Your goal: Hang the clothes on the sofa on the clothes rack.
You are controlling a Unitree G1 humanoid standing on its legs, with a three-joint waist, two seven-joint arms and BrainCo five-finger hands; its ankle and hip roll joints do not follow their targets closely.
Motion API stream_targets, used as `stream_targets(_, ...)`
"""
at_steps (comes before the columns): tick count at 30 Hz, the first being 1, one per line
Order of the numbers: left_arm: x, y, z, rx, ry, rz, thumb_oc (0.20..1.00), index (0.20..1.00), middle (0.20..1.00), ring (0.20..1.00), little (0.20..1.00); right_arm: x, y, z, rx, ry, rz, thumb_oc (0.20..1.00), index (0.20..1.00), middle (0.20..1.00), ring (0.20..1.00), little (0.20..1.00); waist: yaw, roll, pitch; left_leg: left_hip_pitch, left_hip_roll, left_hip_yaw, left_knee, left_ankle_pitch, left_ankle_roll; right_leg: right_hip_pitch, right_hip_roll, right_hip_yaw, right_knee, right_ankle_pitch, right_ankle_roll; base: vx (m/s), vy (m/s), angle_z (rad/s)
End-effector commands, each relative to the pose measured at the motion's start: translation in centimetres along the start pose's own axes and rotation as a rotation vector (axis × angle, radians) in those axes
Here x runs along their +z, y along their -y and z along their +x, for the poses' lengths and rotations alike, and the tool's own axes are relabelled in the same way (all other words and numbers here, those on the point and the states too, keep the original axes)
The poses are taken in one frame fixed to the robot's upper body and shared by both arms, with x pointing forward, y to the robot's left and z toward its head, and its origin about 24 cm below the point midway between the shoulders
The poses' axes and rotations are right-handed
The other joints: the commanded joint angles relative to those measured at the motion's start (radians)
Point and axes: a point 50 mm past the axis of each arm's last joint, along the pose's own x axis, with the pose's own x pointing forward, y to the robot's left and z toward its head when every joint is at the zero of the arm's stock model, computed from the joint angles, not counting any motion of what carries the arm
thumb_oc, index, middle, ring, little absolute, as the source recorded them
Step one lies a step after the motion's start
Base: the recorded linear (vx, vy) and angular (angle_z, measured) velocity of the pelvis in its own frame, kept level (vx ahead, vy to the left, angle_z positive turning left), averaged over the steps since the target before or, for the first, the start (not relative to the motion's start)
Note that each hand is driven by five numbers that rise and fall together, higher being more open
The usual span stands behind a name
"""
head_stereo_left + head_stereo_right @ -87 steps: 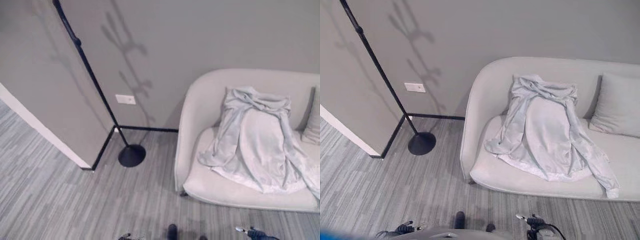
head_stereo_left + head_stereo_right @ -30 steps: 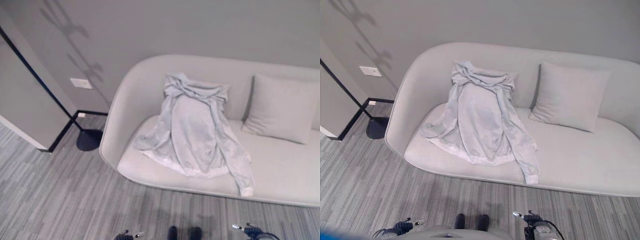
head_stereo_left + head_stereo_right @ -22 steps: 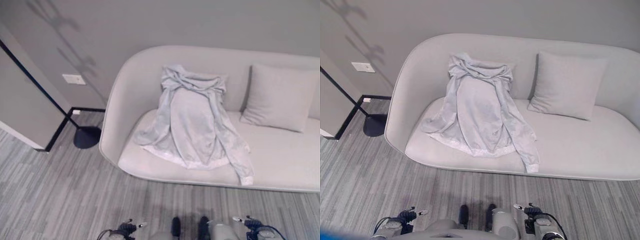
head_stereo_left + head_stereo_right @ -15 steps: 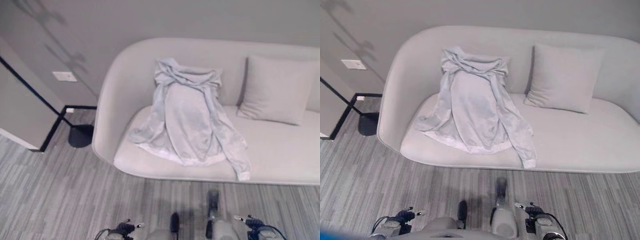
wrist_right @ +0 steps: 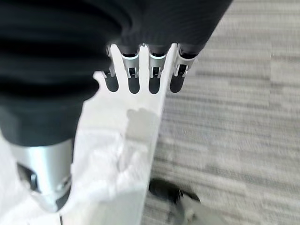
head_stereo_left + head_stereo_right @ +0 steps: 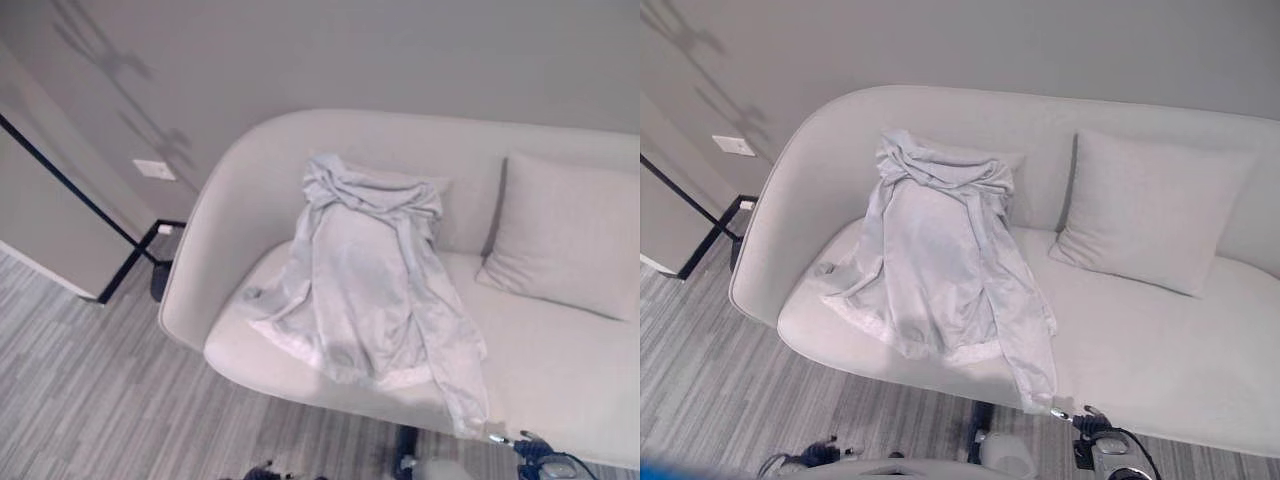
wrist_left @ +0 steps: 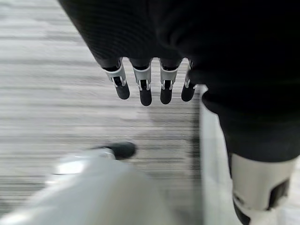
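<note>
Fingers on our left hand and right hand hang straight and loose, holding nothing, by the sofa's front edge. Nothing is hung yet. Mid-frame, the clothes lie on the sofa. Far upper left, maybe the clothes rack.

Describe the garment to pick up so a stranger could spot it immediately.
Find the pale curved sofa against the grey wall. On its left half a light grey hoodie lies spread from backrest to seat edge, rumpled and sleeved, unlike the smooth square cushion beside it.
</note>
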Motion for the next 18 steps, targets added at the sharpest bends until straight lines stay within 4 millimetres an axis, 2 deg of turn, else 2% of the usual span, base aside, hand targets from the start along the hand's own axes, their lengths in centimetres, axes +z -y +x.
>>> stream_targets(1, 2.5, -1.9, 0.3, 0.049, 0.068, 0.02, 1.0, 1.0, 1.0, 1.0, 1.0, 0.8, -1.2, 0.0, 0.031, 0.032, 0.018, 1.0, 1.0, 1.0, 1.0, 1.0, -0.012, -0.002, 0.018, 0.087, -0.07, -0.019, -0.015, 0.007, 0.028, -0.127, -0.078, 0.094, 0.036, 0.066, 0.102, 0.23, -0.2, 0.05)
stream_targets(2, 2.5, -1.9, 0.3, 0.047, 0.071, 0.015, 1.0, 1.0, 1.0, 1.0, 1.0, 0.8, -1.1, 0.0, 0.027, 0.033, 0.033, 1.0, 1.0, 1.0, 1.0, 1.0, -0.01, 0.007, 0.009, 0.072, -0.042, -0.02, 0.025, 0.078, 0.009, -0.095, -0.049, 0.096, 0.02, 0.034, 0.084, 0.23, -0.181, 0.04)
stream_targets(4, 2.4, -2.0, 0.2, 0.047, 0.068, 0.003, 1.0, 1.0, 1.0, 1.0, 1.0, 0.5, -1.0, 0.0, 0.024, 0.024, 0.037, 1.0, 1.0, 1.0, 1.0, 1.0, -0.007, 0.006, 0.007, 0.051, -0.035, -0.014, 0.092, 0.118, 0.008, -0.061, -0.035, 0.108, 0.01, 0.007, 0.071, 0.2, -0.152, -0.03)
stream_targets(5, 2.4, -2.0, 0.2, 0.047, 0.068, 0.003, 1.0, 1.0, 1.0, 1.0, 1.0, 0.5, -1.0, 0.0, 0.024, 0.024, 0.037, 1.0, 1.0, 1.0, 1.0, 1.0, -0.007, 0.006, 0.008, 0.051, -0.035, -0.015, 0.093, 0.116, 0.008, -0.06, -0.035, 0.108, 0.009, 0.007, 0.071, 0.16, -0.113, -0.15)
stream_targets(6, 2.1, -2.2, 0.2, 0.049, 0.064, -0.013, 1.0, 1.0, 1.0, 1.0, 1.0, -0.2, -0.9, -0.1, 0.023, 0.005, 0.039, 1.0, 1.0, 1.0, 1.0, 1.0, -0.001, -0.001, 0.013, 0.017, -0.033, 0.008, 0.195, 0.166, 0.014, -0.017, -0.031, 0.121, 0.006, -0.021, 0.055, 0.14, -0.107, -0.24)
stream_targets(7, 2.2, -2.3, 0.2, 0.05, 0.065, -0.022, 1.0, 1.0, 1.0, 1.0, 1.0, -0.3, -0.8, -0.1, 0.019, 0.001, 0.043, 1.0, 1.0, 1.0, 1.0, 1.0, 0.003, -0.009, 0.025, -0.011, -0.043, 0.013, 0.259, 0.192, 0.021, 0.004, -0.035, 0.127, 0.002, -0.027, 0.048, 0.14, -0.106, -0.2)
stream_targets(8, 2.2, -2.3, 0.2, 0.05, 0.065, -0.021, 1.0, 1.0, 1.0, 1.0, 1.0, -0.3, -0.8, -0.1, 0.019, 0.001, 0.043, 1.0, 1.0, 1.0, 1.0, 1.0, 0.002, -0.009, 0.026, -0.012, -0.044, 0.012, 0.262, 0.191, 0.021, 0.005, -0.035, 0.127, 0.003, -0.027, 0.048, 0.08, -0.071, -0.15)
stream_targets(10, 2.2, -2.5, 0.2, 0.057, 0.068, -0.05, 1.0, 1.0, 1.0, 1.0, 1.0, -0.6, -0.6, -0.1, 0.01, -0.011, 0.045, 1.0, 1.0, 1.0, 1.0, 1.0, 0.008, -0.024, 0.039, -0.063, -0.05, 0.052, 0.366, 0.219, 0.041, 0.039, -0.035, 0.139, -0.004, -0.043, 0.034, 0.08, -0.071, -0.17)
stream_targets(11, 2.2, -2.5, 0.2, 0.057, 0.068, -0.05, 1.0, 1.0, 1.0, 1.0, 1.0, -0.6, -0.6, -0.1, 0.01, -0.011, 0.045, 1.0, 1.0, 1.0, 1.0, 1.0, 0.008, -0.024, 0.038, -0.063, -0.05, 0.052, 0.366, 0.218, 0.041, 0.039, -0.035, 0.139, -0.004, -0.043, 0.034, 0.12, -0.086, -0.21)
stream_targets(12, 2.3, -2.6, 0.1, 0.065, 0.075, -0.066, 1.0, 1.0, 1.0, 1.0, 1.0, -0.8, -0.2, -0.1, -0.003, -0.022, 0.054, 1.0, 1.0, 1.0, 1.0, 1.0, 0.012, -0.039, 0.046, -0.116, -0.036, 0.113, 0.412, 0.199, 0.054, 0.061, -0.048, 0.142, -0.004, -0.058, 0.027, 0.13, -0.054, -0.1)
stream_targets(13, 2.5, -2.6, 0.2, 0.061, 0.081, -0.072, 1.0, 1.0, 1.0, 1.0, 1.0, -0.9, -0.1, -0.1, -0.007, -0.025, 0.053, 1.0, 1.0, 1.0, 1.0, 1.0, 0.017, -0.042, 0.05, -0.143, -0.036, 0.128, 0.41, 0.164, 0.06, 0.077, -0.052, 0.145, -0.006, -0.067, 0.031, 0.13, -0.054, 0.1)
stream_targets(14, 2.5, -2.6, 0.2, 0.061, 0.081, -0.072, 1.0, 1.0, 1.0, 1.0, 1.0, -0.9, -0.1, -0.1, -0.007, -0.025, 0.053, 1.0, 1.0, 1.0, 1.0, 1.0, 0.017, -0.042, 0.05, -0.143, -0.036, 0.128, 0.41, 0.164, 0.06, 0.077, -0.052, 0.145, -0.006, -0.067, 0.031, 0.22, 0.057, 0.16)
stream_targets(15, 2.7, -2.4, 0.2, 0.057, 0.087, -0.077, 1.0, 1.0, 1.0, 1.0, 1.0, -0.8, 0.2, -0.1, -0.019, -0.021, 0.062, 1.0, 1.0, 1.0, 1.0, 1.0, 0.03, -0.054, 0.055, -0.213, -0.054, 0.146, 0.267, 0.068, 0.049, 0.109, -0.081, 0.141, -0.015, -0.081, 0.057, 0.22, 0.101, 0.13)
stream_targets(16, 2.8, -2.4, 0.2, 0.057, 0.089, -0.077, 1.0, 1.0, 1.0, 1.0, 1.0, -0.7, 0.3, -0.1, -0.023, -0.018, 0.066, 1.0, 1.0, 1.0, 1.0, 1.0, 0.038, -0.048, 0.063, -0.243, -0.061, 0.141, 0.202, 0.092, 0.037, 0.121, -0.079, 0.142, -0.015, -0.087, 0.062, 0.34, 0.189, 0.13)
stream_targets(17, 2.8, -2.3, 0.2, 0.052, 0.092, -0.072, 1.0, 1.0, 1.0, 1.0, 1.0, -0.6, 0.5, 0.0, -0.031, -0.014, 0.069, 1.0, 1.0, 1.0, 1.0, 1.0, 0.057, -0.027, 0.07, -0.294, -0.081, 0.109, 0.072, 0.171, 0.01, 0.144, -0.06, 0.152, -0.015, -0.103, 0.063, 0.24, 0.17, 0.2)
stream_targets(18, 2.7, -2.2, 0.2, 0.051, 0.089, -0.073, 1.0, 1.0, 1.0, 1.0, 1.0, -0.6, 0.6, -0.1, -0.038, -0.014, 0.069, 1.0, 1.0, 1.0, 1.0, 1.0, 0.065, -0.023, 0.079, -0.32, -0.099, 0.083, 0.015, 0.192, 0.001, 0.165, -0.056, 0.16, -0.015, -0.119, 0.063, 0.36, 0.24, 0.17)
